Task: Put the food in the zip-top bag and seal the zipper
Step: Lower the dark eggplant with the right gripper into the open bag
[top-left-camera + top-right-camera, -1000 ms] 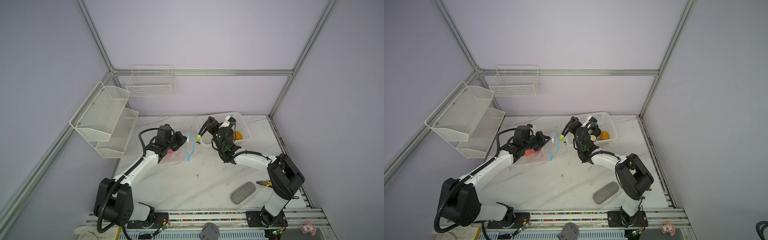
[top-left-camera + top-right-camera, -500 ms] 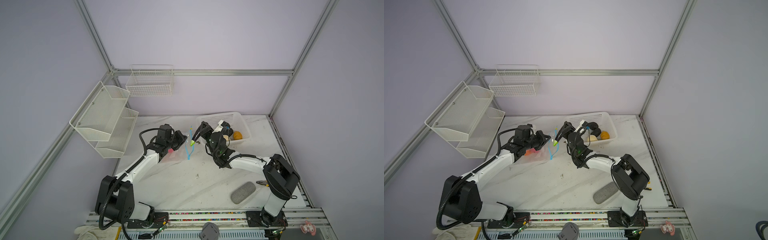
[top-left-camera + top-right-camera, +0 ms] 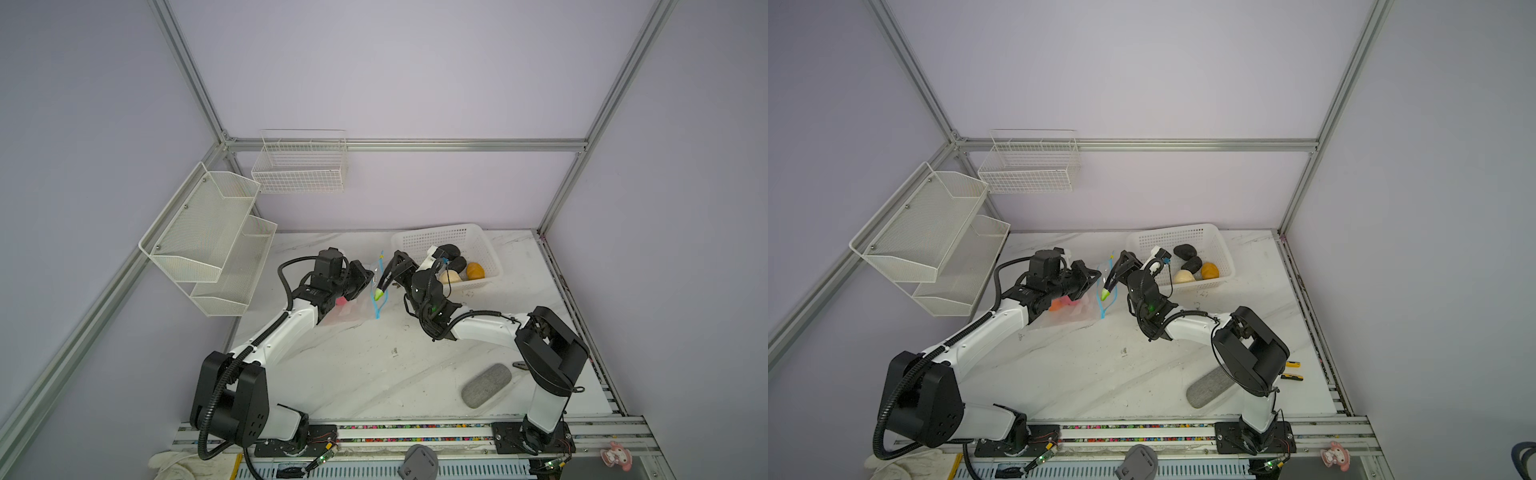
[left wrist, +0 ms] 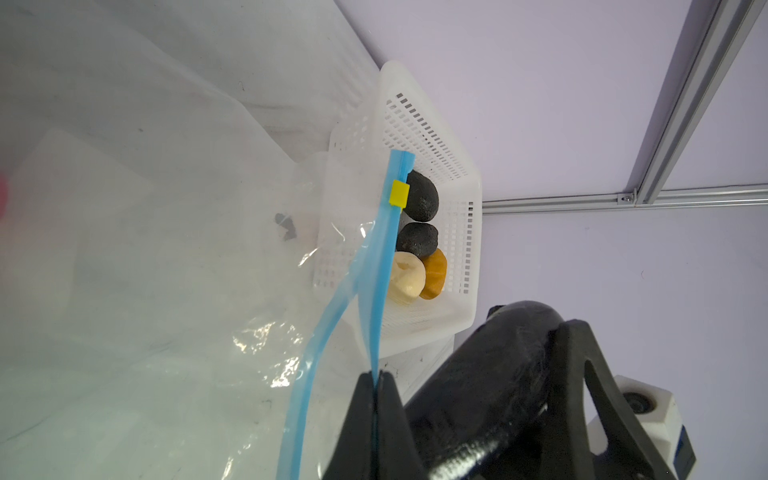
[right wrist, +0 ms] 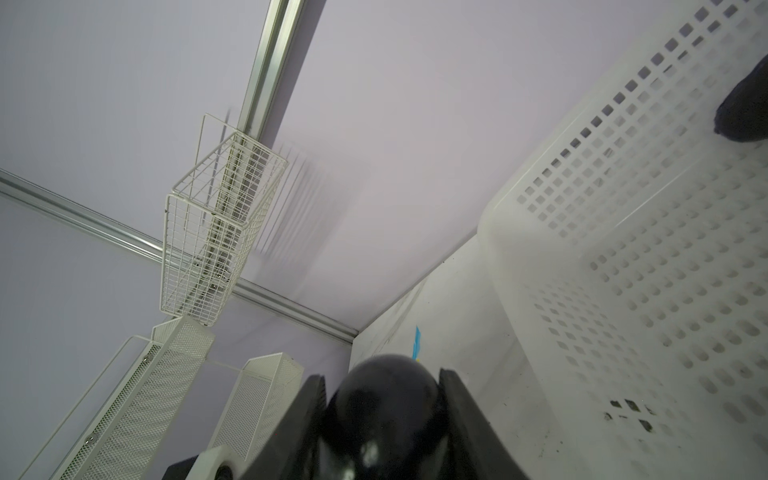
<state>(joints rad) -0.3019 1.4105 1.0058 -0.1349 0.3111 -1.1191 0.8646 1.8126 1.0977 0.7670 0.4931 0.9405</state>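
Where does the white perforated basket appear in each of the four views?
In a top view: the white basket stands at the far side of the table, right of centre.
In a top view: the same place.
Left wrist: the basket lies just behind the blue zipper.
Right wrist: its perforated wall is seen close up.
Shared landmark: the zipper beside it.

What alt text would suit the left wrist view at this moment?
The left gripper, shut, pinches one lip of the blue zipper on the clear zip-top bag, whose two lips stand apart. Behind it, a white basket holds two black food pieces, a cream piece and a yellow-brown piece; a glossy black piece looms close by.
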